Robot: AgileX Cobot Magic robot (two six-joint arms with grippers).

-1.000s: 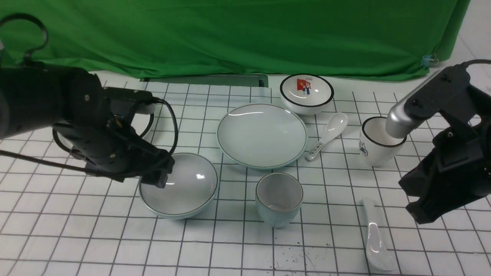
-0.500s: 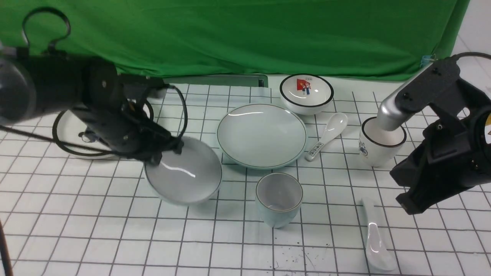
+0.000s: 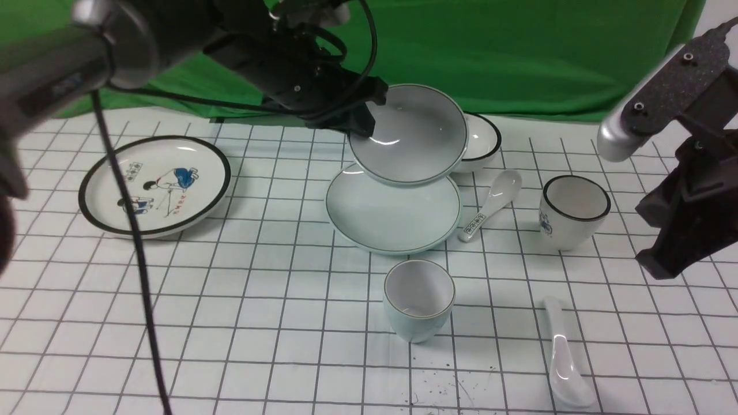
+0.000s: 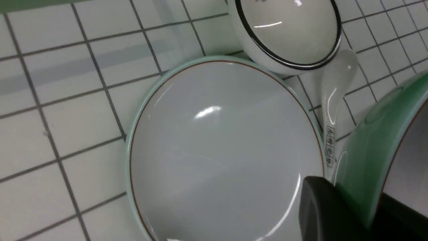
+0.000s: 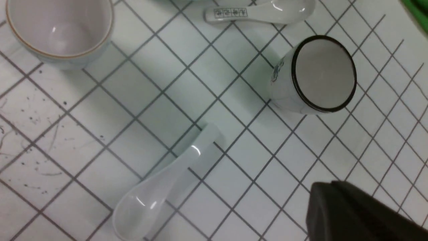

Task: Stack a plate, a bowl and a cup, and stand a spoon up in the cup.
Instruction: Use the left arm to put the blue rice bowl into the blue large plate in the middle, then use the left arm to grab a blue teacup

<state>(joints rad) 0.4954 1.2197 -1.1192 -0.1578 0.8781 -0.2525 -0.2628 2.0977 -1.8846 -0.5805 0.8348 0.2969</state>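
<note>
My left gripper [image 3: 362,120] is shut on the rim of the pale blue-green bowl [image 3: 410,135] and holds it tilted in the air, over the far part of the pale blue-green plate [image 3: 392,213]. In the left wrist view the plate [image 4: 217,150] lies below, with the bowl's wall [image 4: 371,157] pinched between my dark fingers [image 4: 327,207]. The handleless cup [image 3: 419,300] stands upright in front of the plate. Near the front right lies the plain white spoon [image 3: 564,357], also seen as spoon [image 5: 167,180] in the right wrist view. My right gripper [image 3: 663,265] hangs shut and empty at the right, above the table.
A black-rimmed cartoon plate [image 3: 154,184] lies at the left. A black-rimmed bowl [image 3: 483,144] stands behind the held bowl. A patterned-handle spoon [image 3: 493,202] and a black-rimmed cup [image 3: 573,210] sit right of the plate. Green cloth closes off the back.
My left gripper shut on the bowl's rim, lifted it off the table at the front left and carried it up and to the right, over the plate. The right arm rose and drew back.
</note>
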